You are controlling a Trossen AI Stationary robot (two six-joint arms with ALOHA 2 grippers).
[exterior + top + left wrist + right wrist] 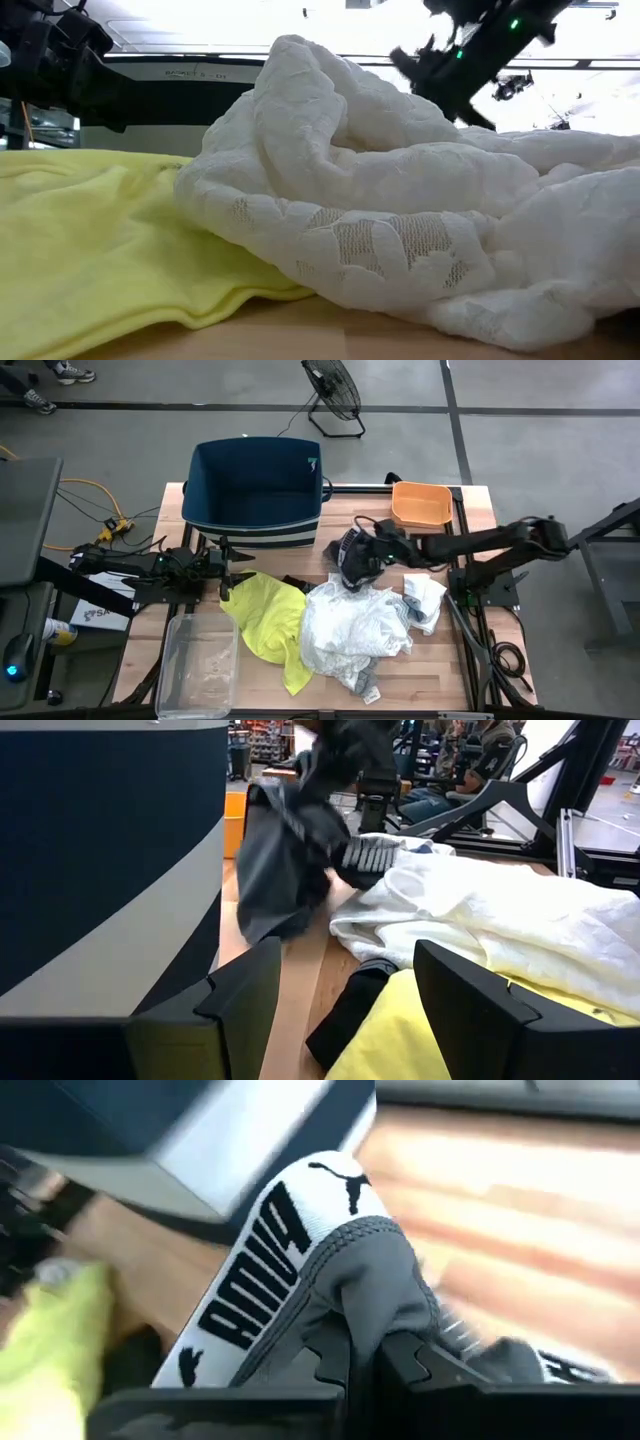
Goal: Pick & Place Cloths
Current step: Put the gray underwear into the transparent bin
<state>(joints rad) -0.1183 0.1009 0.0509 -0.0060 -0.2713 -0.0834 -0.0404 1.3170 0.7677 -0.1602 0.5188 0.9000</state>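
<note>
My right gripper (372, 550) hangs over the table's middle, just right of the dark-blue bin (255, 485), and is shut on the black-and-white patterned piece (352, 563), a grey cloth with a white lettered band. My left gripper (236, 566) waits open well above the table between the bin and the neon-yellow garment (270, 615); its fingers (245, 995) touch nothing. The large white garment (350, 625) lies heaped on the table, partly over the yellow one. The small white-blue rag (425, 600) lies to its right. A grey sock (366, 691) shows under the white heap's near edge. My right gripper pinches a bunched fold of grey fabric (372, 1295) of the patterned piece between its two fingers (330, 1362), just beside the white lettered band (262, 1270). It comes from above, slanting in from the table's right. The cloth (285, 860) hangs slack below it; whether its lower end touches the table I cannot tell.
The small orange tray (420, 503) sits at the far right of the table. A clear plastic container (195, 660) stands at the near left corner. A black piece (350, 1010) lies at the yellow garment's edge. A floor fan (332, 390) stands beyond the table.
</note>
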